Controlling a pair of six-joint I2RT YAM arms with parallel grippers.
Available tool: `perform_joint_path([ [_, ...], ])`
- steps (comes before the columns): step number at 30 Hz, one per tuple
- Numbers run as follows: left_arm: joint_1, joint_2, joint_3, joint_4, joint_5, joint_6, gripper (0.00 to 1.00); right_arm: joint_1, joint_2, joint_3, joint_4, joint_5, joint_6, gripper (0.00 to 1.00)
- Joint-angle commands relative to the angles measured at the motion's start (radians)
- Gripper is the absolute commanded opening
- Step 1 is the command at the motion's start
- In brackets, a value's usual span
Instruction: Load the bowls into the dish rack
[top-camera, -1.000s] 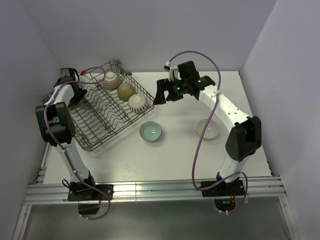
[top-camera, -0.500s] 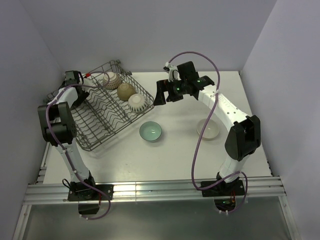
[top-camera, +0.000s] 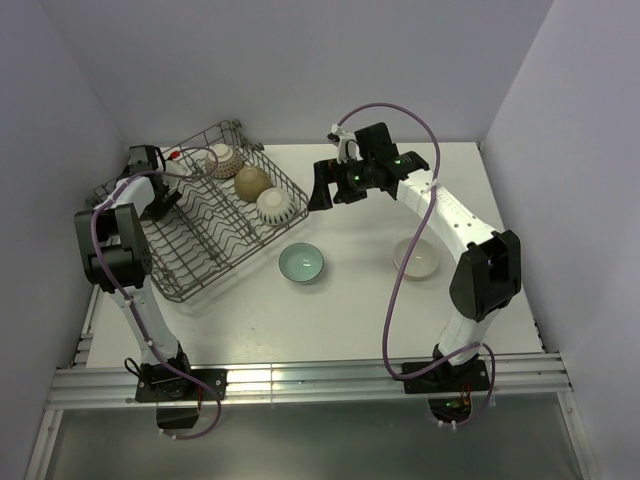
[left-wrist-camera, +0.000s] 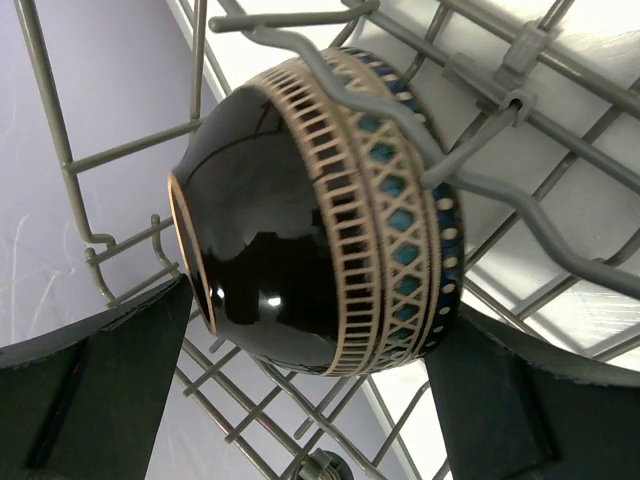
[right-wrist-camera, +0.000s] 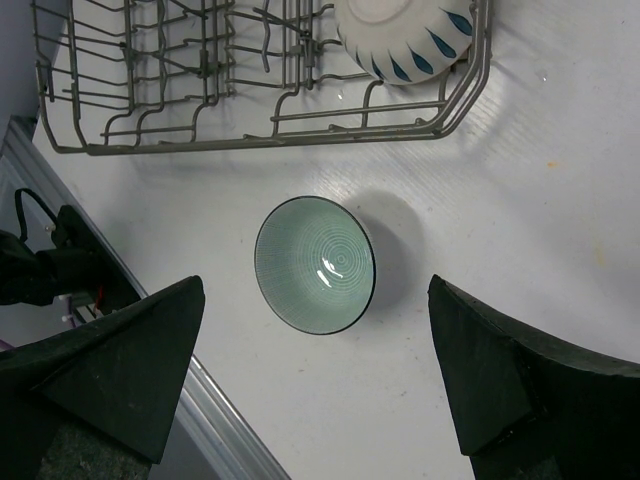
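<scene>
Keeping its load upside down, the dish rack (top-camera: 200, 250) sits far left on the worktop (right-wrist-camera: 520, 200). The left tool (left-wrist-camera: 310, 330), jaws apart, flanks the dark patterned bowl (left-wrist-camera: 300, 230) inside it. The right tool (right-wrist-camera: 317, 290), spread wide, hangs over the teal bowl (right-wrist-camera: 315, 262), likely next.

Soft, even light from above fills the overhead view, leaving the white counter (top-camera: 360, 310) bright, with only a faint shadow around the teal bowl (top-camera: 301, 263) and a glare strip along the metal rail (top-camera: 300, 378) at the near edge. In the left wrist view the glossy dark bowl (left-wrist-camera: 270, 270) carries small white highlights, and the counter behind it is washed out to near-white at the upper right. Both wrist views are sharp in the middle, but the fingers (left-wrist-camera: 90, 400) of the left pincer (left-wrist-camera: 318, 305) and of the right pincer (right-wrist-camera: 315, 300) sink into near-black with little detail.
</scene>
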Motion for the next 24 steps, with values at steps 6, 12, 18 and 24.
perform_joint_path([
  [6,0.01,-0.058,0.008,0.009,0.011,0.001,0.99,-0.009,-0.006,-0.002,0.002,-0.009,-0.009,1.0],
  [12,0.008,-0.078,0.02,-0.006,0.017,-0.009,1.0,-0.01,-0.013,-0.007,0.0,-0.009,-0.011,1.0],
  [18,0.01,-0.114,0.043,-0.055,0.04,-0.025,1.0,-0.01,-0.022,-0.01,0.0,-0.007,-0.009,1.0],
  [24,0.01,-0.151,0.033,-0.075,0.048,-0.034,0.99,-0.009,-0.029,-0.01,0.002,-0.013,-0.006,1.0],
])
